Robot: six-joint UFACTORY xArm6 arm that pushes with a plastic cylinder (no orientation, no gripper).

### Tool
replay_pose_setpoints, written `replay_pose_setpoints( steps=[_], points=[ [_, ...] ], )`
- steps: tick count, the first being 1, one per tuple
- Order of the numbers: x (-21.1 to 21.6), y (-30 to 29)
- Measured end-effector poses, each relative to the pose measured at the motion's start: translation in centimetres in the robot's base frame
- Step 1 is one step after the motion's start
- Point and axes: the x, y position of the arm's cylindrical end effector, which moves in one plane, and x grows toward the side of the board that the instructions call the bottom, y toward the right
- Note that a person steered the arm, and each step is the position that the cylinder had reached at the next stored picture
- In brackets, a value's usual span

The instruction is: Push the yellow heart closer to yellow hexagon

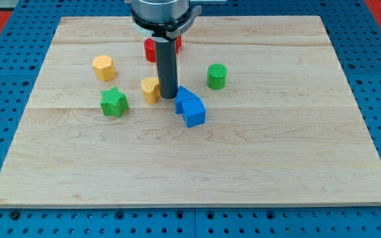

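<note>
While my rod stands upright over the wooden board (197,152), my tip (168,97) rests on the surface just at the view's right of the yellow heart (151,90), close enough that I cannot tell whether they touch. This arm carries no claw, only the straight dark rod, so nothing opens, closes or grips. From the tip, the yellow hexagon (103,67) lies toward the view's upper left, well apart from the heart, with bare board between them. A green star (114,102) sits to the tip's left and slightly lower, just beyond the heart. Immediately to the tip's right and a little below are two blue blocks (189,107) pressed together; their exact shapes I cannot make out. A green cylinder (217,76) stands further right and slightly up. Behind the rod, toward the view's top, a red block (150,50) is partly hidden.
</note>
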Motion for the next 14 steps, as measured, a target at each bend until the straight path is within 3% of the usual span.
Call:
replay_pose_setpoints(
  steps=[6,14],
  points=[
    [1.1,-10.4],
    [-0.7,-1.7]
  ],
)
